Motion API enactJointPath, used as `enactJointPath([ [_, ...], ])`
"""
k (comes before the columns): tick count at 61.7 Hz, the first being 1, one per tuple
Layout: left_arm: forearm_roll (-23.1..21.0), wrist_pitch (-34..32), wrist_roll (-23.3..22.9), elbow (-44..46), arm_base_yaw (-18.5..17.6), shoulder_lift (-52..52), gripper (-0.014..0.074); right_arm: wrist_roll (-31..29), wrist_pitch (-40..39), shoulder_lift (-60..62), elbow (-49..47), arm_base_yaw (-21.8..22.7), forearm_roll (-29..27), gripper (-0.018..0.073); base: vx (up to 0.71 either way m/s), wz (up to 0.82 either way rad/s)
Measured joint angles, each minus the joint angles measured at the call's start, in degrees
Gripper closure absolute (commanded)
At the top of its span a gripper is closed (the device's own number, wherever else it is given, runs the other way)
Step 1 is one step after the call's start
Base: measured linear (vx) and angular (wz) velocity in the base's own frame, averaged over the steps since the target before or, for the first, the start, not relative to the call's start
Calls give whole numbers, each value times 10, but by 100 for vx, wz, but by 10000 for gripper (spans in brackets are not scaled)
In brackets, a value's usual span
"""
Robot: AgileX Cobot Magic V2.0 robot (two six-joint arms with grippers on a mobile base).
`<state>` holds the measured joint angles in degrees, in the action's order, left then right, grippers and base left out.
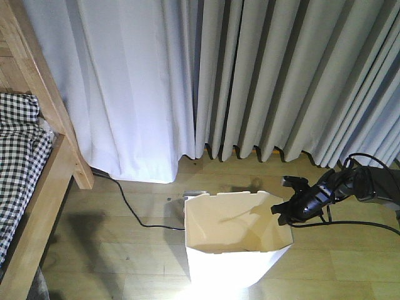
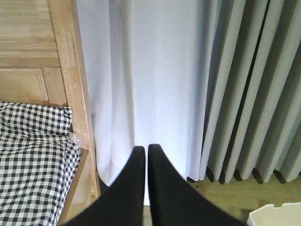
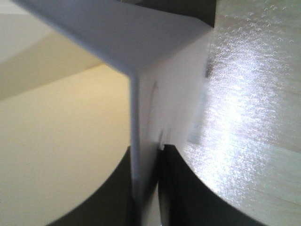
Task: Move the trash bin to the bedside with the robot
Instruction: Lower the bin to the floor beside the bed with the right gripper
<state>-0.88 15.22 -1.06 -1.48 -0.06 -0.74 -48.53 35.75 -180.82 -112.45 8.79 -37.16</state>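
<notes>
Nearest the front camera: trash bin (image 1: 234, 247) standing upright on the wooden floor (image 1: 125, 250), low centre of the scene, open top showing the cream inside.

Right gripper (image 1: 289, 211) sits at the bin's right rim, arm reaching in from the right edge with black cable trailing. Right wrist view shows the bin wall (image 3: 141, 122) running edge-on between the two dark fingers (image 3: 188, 188), one inside the bin, one outside. Jaws pinched down onto the wall, so the bin is in hand at its right rim corner.

Left gripper (image 2: 145, 155) is up in the air, fingers closed tip to tip with only a sliver between, holding nothing. It faces the white curtain (image 2: 155, 84).

Bedside (image 1: 34, 187) lies at far left: wooden frame, black-and-white checked bedding. A loose black cord (image 1: 134, 212) crosses the floor between bed and bin.

Key relation: bed lies to the left of the bin, gripper holds the side away from the bed. Judgement: the move needed is a leftward drag or push across the floor, with the cord in the path a likely snag. Bin and bed are well apart; task not yet done.
</notes>
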Motion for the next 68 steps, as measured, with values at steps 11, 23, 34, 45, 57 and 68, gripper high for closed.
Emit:
enactJointPath([
  [11, 0, 0, 0, 0, 0, 0, 603, 9, 5, -4, -9, 0, 1, 531, 0, 0],
  [23, 0, 0, 0, 0, 0, 0, 603, 24, 7, -6, -14, 0, 5, 530, 0, 0],
  [34, 0, 0, 0, 0, 0, 0, 603, 24, 9, -6, -16, 0, 6, 523, 0, 0],
  [45, 0, 0, 0, 0, 0, 0, 603, 24, 9, -6, -16, 0, 6, 470, 0, 0],
  [57, 0, 0, 0, 0, 0, 0, 603, 24, 17, -8, -16, 0, 3, 309, 0, 0],
  [68, 0, 0, 0, 0, 0, 0, 603, 24, 35, -10, -16, 0, 0, 99, 0, 0],
])
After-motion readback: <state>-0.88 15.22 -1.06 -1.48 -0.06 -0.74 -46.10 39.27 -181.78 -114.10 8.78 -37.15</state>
